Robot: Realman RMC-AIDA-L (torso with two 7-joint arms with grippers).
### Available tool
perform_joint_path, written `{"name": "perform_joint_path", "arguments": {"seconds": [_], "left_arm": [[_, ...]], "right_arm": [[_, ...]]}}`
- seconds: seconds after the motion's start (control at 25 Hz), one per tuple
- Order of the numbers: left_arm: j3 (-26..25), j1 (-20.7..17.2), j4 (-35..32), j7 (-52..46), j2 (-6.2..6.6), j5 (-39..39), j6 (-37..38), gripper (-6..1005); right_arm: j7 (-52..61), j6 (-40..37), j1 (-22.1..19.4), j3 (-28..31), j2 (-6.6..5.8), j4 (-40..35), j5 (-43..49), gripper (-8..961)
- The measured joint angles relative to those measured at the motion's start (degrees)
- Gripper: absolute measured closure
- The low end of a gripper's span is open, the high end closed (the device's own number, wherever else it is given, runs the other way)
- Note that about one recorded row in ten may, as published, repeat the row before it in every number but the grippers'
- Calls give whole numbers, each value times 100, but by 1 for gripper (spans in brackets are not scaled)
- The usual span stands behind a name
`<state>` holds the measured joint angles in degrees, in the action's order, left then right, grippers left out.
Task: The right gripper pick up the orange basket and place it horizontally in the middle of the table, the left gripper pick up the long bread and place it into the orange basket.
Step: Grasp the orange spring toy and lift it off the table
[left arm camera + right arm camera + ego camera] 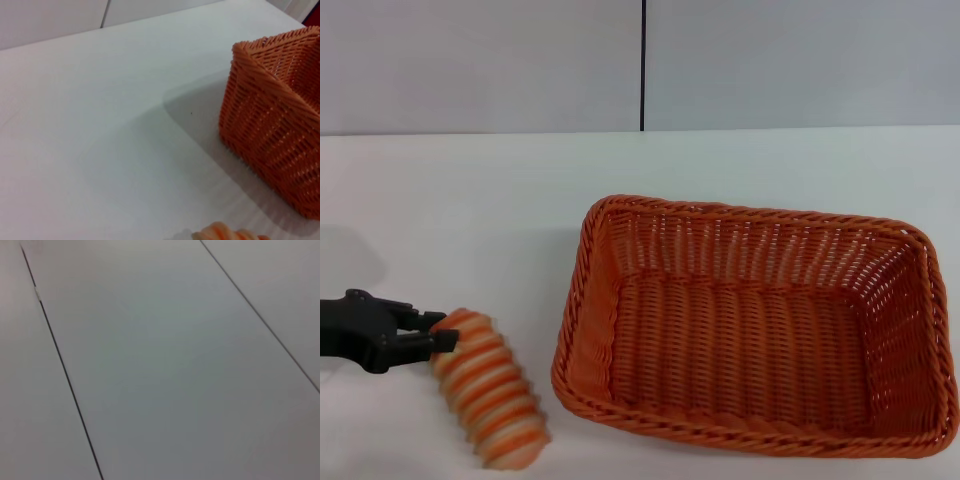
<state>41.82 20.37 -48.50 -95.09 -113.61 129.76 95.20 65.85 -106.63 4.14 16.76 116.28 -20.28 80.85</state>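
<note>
The orange basket [750, 320] sits empty on the white table [470, 200], right of centre, with its long side across my view. Its corner also shows in the left wrist view [275, 135]. The long bread [488, 392], striped orange and cream, is left of the basket near the table's front edge, angled toward the front. My left gripper [445, 335] reaches in from the left and is closing on the bread's far end. A tip of the bread [225, 234] shows in the left wrist view. The right gripper is out of view.
A grey panelled wall [520, 60] with a dark vertical seam stands behind the table. The right wrist view shows only grey wall panels [165, 365] with seams. Bare tabletop lies behind and to the left of the basket.
</note>
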Motion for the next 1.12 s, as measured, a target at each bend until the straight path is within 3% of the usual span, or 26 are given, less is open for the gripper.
{"name": "perform_joint_path", "arguments": {"seconds": [0.28, 0.64, 1.12], "left_arm": [[-139, 55, 53, 109, -43, -73, 109, 714], [-839, 112, 173, 483, -15, -121, 603, 776], [-1025, 127, 172, 508, 6, -395, 751, 863]], "right_arm": [[94, -101, 43, -5, -9, -2, -2, 529], [150, -165, 139, -7, -9, 22, -8, 529], [135, -172, 206, -6, -9, 25, 9, 529]]}}
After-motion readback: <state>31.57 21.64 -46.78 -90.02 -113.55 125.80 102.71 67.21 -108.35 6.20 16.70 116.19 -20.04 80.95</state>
